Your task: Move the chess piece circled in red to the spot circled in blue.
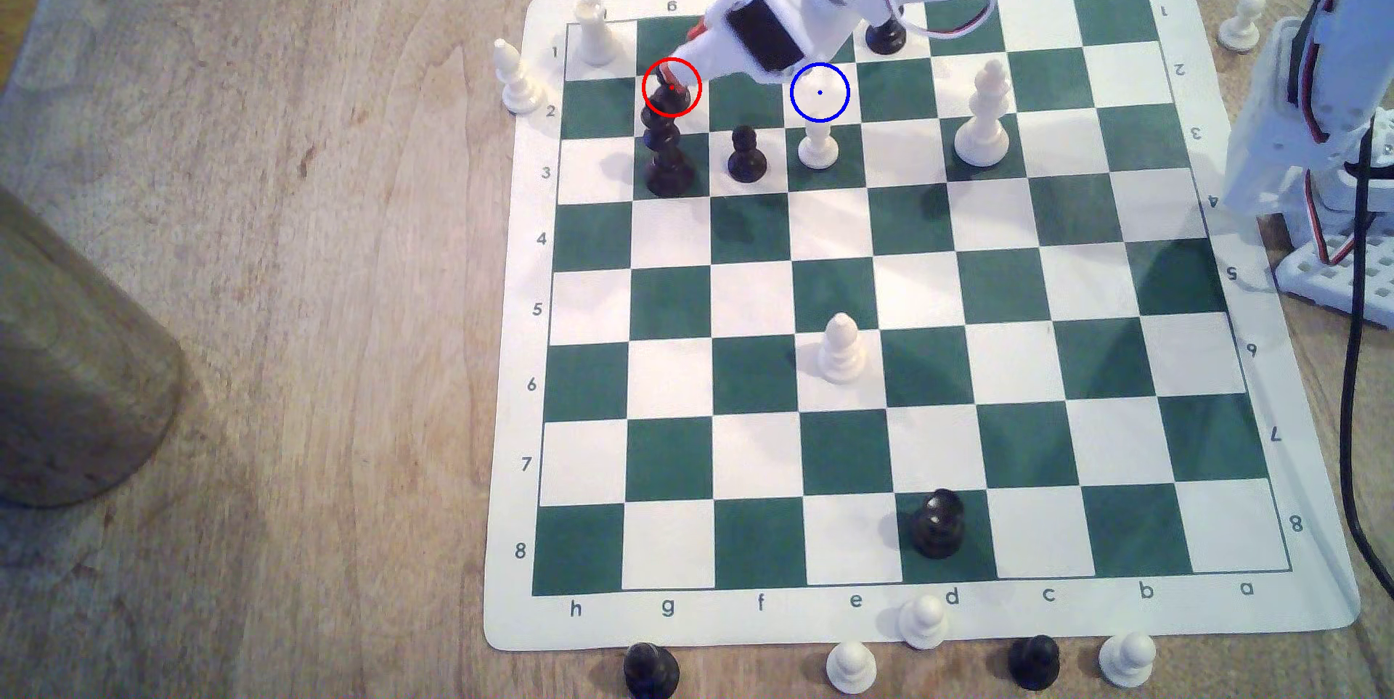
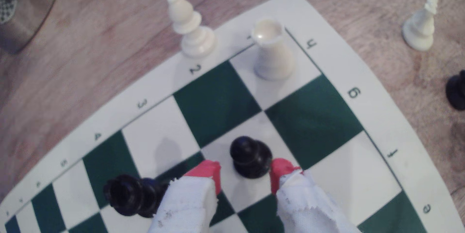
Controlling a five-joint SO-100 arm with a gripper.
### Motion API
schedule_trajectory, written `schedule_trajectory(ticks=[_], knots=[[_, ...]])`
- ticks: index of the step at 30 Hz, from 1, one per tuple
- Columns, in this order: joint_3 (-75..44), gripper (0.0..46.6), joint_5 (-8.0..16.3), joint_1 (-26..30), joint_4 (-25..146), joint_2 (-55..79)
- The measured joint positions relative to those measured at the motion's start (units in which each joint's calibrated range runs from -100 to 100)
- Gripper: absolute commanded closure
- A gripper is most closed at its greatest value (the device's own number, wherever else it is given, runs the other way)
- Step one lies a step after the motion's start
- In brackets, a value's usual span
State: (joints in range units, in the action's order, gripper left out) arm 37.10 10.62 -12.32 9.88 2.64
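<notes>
My gripper (image 2: 245, 172) stood open, red fingertips (image 2: 208, 170) either side of the black pawn (image 2: 250, 156), on the white square g2.

The flat vinyl chessboard (image 1: 890, 292) is checkered dark green and white inside a cream border with green lettering. The small round-headed pawn (image 2: 250, 156) is glossy black. The cloth-wrapped hand (image 2: 245, 172) is white with red fingertips (image 2: 206, 171). The wooden table (image 1: 264, 292) is pale brown and grained.
</notes>
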Motion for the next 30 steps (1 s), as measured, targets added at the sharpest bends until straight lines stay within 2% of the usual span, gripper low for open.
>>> schedule_trajectory(ticks=[20, 22, 30], knots=[[-8.31, 37.0, 0.0, -0.52, -2.87, 11.65], [-8.95, 39.5, 0.0, -0.52, -2.87, 12.4], [-10.12, 44.5, 0.0, -0.52, -3.59, 12.9]])
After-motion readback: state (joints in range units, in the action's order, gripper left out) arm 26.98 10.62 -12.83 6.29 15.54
